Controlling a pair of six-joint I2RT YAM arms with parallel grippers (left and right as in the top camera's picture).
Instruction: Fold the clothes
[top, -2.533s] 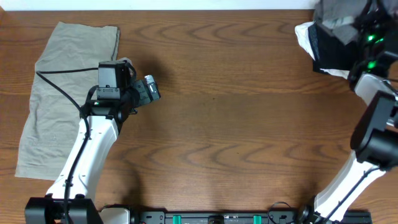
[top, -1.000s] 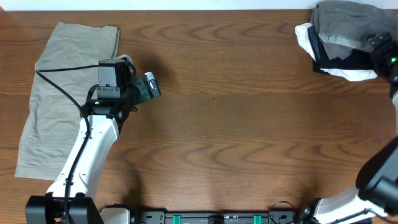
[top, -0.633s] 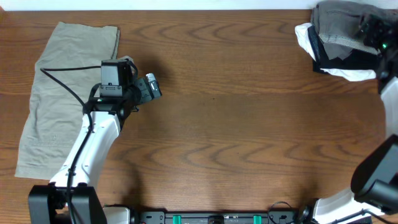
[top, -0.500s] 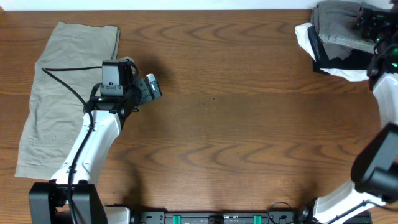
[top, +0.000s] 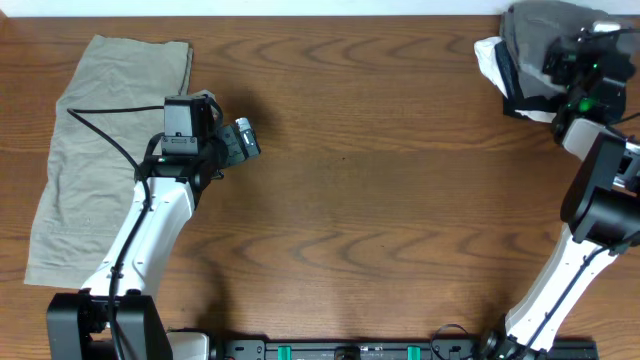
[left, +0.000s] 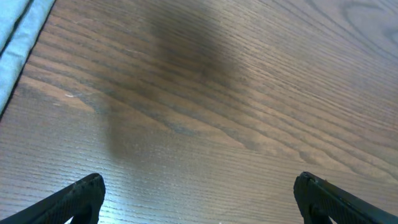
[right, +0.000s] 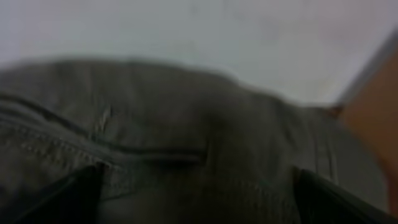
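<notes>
The grey shorts (top: 535, 25) lie bunched at the far right corner of the bench (top: 400, 200), on top of a white cloth (top: 488, 55) and a dark garment (top: 527, 88). The right tool (right: 198, 199) hangs close over the shorts, fingers spread and nothing pinched, though its own view is blurred. The left tool (left: 198, 199), fingers also spread, hovers above bare wood near the flat pale khaki garment (top: 100, 130).
</notes>
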